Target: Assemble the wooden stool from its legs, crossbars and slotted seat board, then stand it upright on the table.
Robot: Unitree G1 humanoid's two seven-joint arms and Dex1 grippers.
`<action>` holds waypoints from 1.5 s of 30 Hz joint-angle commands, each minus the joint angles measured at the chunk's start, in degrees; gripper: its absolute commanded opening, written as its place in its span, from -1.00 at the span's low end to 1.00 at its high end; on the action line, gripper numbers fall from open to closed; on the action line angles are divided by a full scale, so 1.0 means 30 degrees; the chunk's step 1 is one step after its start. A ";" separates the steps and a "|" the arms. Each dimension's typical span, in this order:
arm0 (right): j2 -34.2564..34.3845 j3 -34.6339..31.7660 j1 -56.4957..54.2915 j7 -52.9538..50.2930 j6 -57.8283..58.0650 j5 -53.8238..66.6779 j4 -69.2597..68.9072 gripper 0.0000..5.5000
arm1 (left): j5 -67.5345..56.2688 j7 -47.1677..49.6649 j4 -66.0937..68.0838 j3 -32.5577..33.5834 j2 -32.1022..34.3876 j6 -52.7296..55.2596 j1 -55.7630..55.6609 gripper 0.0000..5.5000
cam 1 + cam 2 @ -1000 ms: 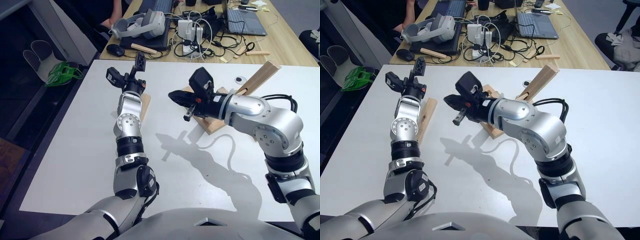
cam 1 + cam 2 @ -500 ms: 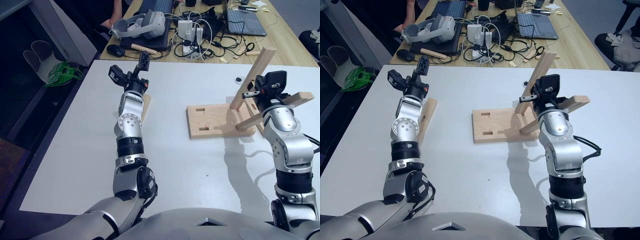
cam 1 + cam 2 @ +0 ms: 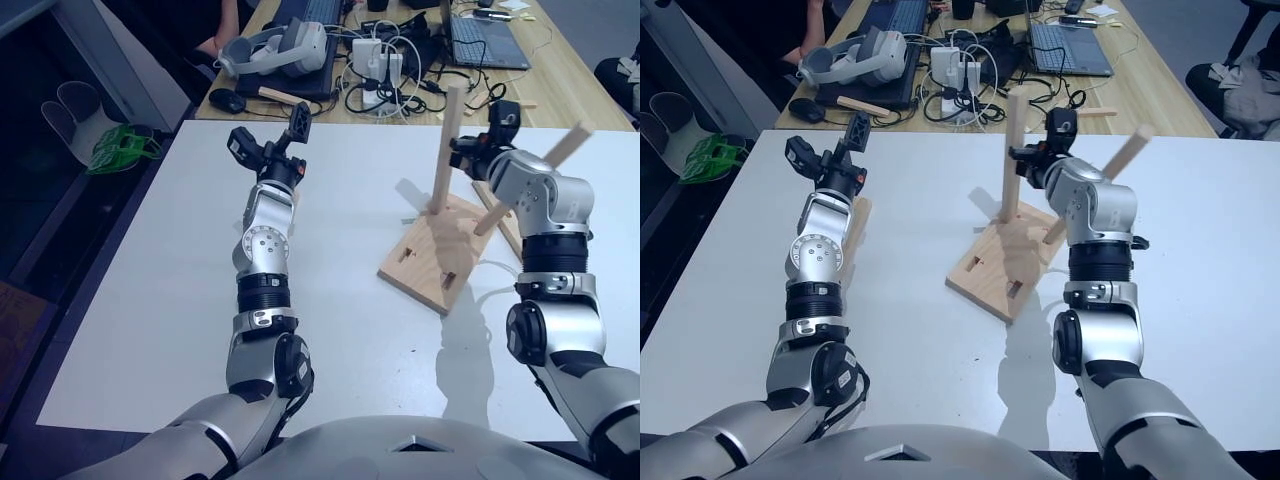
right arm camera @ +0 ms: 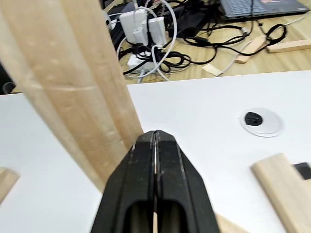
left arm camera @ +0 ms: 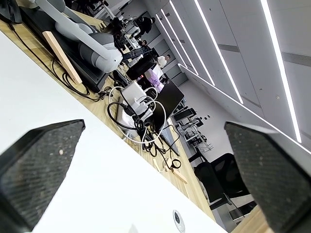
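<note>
while the left gripper (image 3: 270,136) hovers agape, the right gripper (image 3: 1026,157) is pinched closed just beside the upright leg (image 3: 1014,120).

From here the left gripper (image 5: 155,179) hangs spread wide above the white table (image 5: 73,160); past its far edge, cables (image 5: 131,111) tangle across a wooden desk (image 5: 192,184).

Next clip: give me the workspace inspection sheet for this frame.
surface: white table, flat.
job's things: seat board tilted, with an upright leg and a slanted leg rising from it; loose wooden bar lying by the left arm.
clutter: grommet set in the table.
grippers: left tool open, raised, holding nothing; right tool shut, beside the upright leg.
cables: power cables tangled on the wooden desk behind.
surroundings: headset and laptop on that desk.
</note>
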 commanded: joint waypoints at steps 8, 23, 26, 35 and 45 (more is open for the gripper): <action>-0.0345 0.1750 0.1018 0.3058 -0.3801 -0.0685 -0.3729 -1.00 | 0.0237 0.0135 -0.0273 -0.0362 0.0177 0.0274 -0.0104 0.96; -0.7144 -0.4220 1.2261 0.1748 -1.1262 -0.4929 -0.1897 -0.25 | 0.0119 0.0671 -0.1955 -0.0383 -0.0048 0.0111 0.0945 0.96; -0.7606 -0.2886 1.3186 0.3384 -0.9933 -0.5173 -0.0170 -0.04 | 0.0101 0.0763 -0.2147 -0.0413 -0.0021 0.0242 0.1042 0.96; -0.7841 -0.0082 1.2641 0.6913 -0.7287 -0.4778 0.0487 0.49 | 0.0304 0.1159 -0.2283 -0.0560 0.0165 0.0551 0.1085 0.96; -0.7047 0.2263 0.5996 1.0084 -0.9654 -0.5712 1.0405 0.56 | 0.0491 0.1333 -0.2228 -0.0720 0.0277 0.1009 0.0906 0.96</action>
